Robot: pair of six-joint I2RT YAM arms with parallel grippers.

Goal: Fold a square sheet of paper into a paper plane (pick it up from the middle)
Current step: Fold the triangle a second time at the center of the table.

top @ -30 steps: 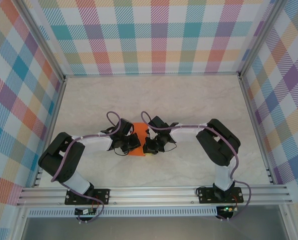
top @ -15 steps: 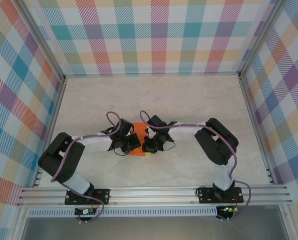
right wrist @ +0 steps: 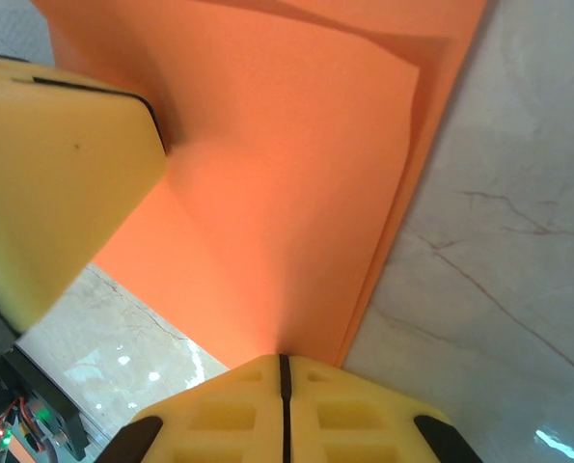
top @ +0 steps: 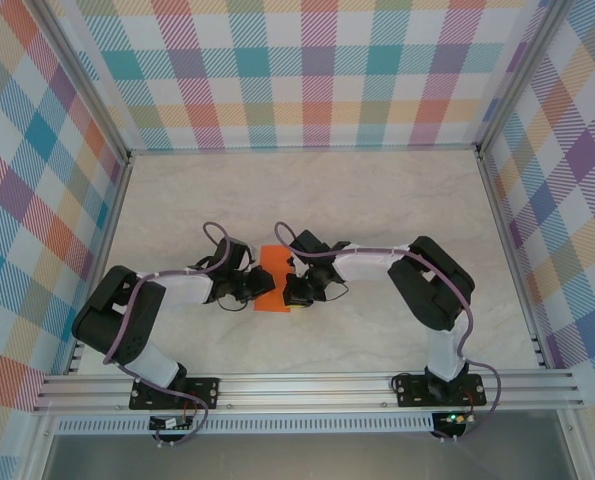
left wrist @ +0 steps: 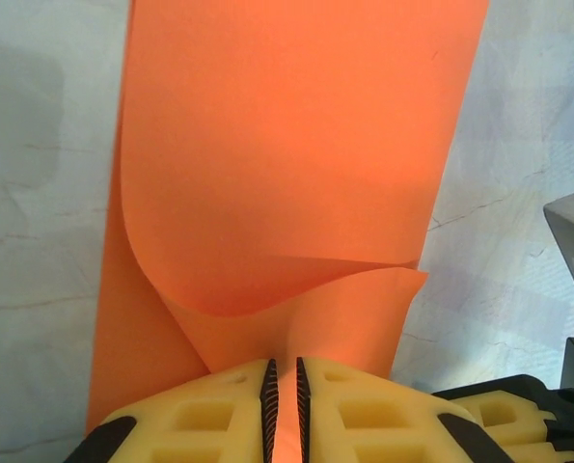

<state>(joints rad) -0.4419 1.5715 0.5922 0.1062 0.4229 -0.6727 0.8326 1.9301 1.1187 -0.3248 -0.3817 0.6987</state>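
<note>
The square sheet of paper (top: 274, 262) lies on the marbled tabletop (top: 397, 210) near its front middle, between the two wrists, and it already reads as a narrow doubled strip rather than a square. From the left wrist camera its upper layer curls up off the lower one in a soft scoop toward the fingers. The left gripper (left wrist: 282, 371) has its jaws a thin slit apart with orange showing inside the slit. Whether the pads are actually pinching that edge or only flanking it I cannot tell from this angle. The right gripper (right wrist: 283, 365) is fully closed, its jaws meeting in a hairline, with the near edge of the paper running straight into that line, so it looks nipped there. One finger of the left gripper (right wrist: 60, 183) stands close against the sheet in that view. This paper will be very light and limp, likely to slide on the smooth table, and it will keep any crease it is given, wanted or not. It is best held at an edge with flat pads and little force, while the other layer is pinned so the stack cannot skate or buckle.
</note>
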